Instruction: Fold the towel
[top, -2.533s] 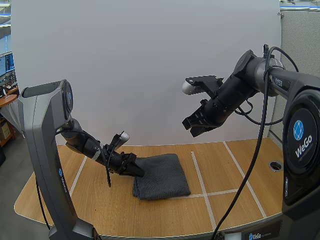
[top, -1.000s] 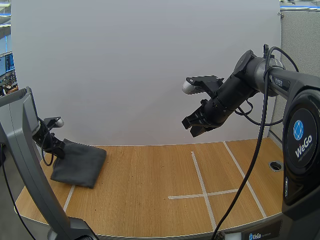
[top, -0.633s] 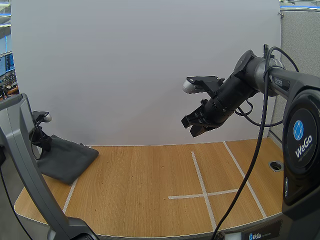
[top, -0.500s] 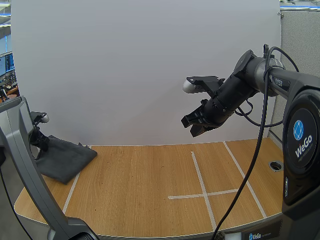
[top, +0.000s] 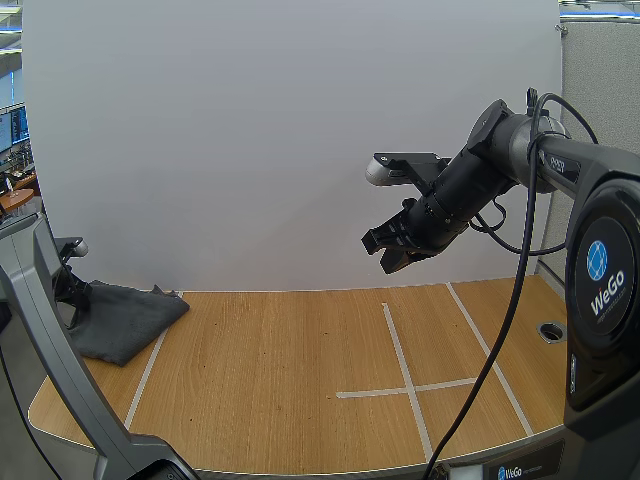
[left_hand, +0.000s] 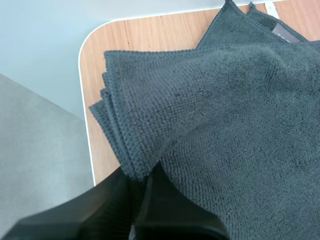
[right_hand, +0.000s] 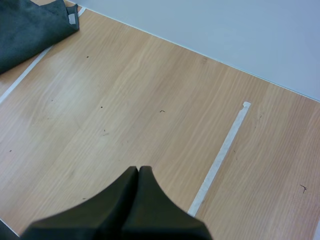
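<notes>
A dark grey towel (top: 125, 315), folded into several layers, lies at the table's far left end, close to the rounded corner (left_hand: 95, 50). My left gripper (top: 72, 290) is at the towel's left edge, partly behind the arm's base column. In the left wrist view this gripper (left_hand: 141, 176) is shut on the stacked folded edge of the towel (left_hand: 225, 115). My right gripper (top: 385, 252) hangs high above the table's middle, shut on nothing. In the right wrist view its fingers (right_hand: 137, 175) lie together as one wedge, and the towel (right_hand: 30, 30) is far off.
White tape lines (top: 400, 350) cross the wooden table (top: 290, 390) right of centre, and another tape line (top: 145, 375) runs beside the towel. A round hole (top: 550, 330) sits near the right edge.
My left gripper has dragged the towel from the table's middle to the far left end and keeps hold of it. The right arm has hardly moved.
</notes>
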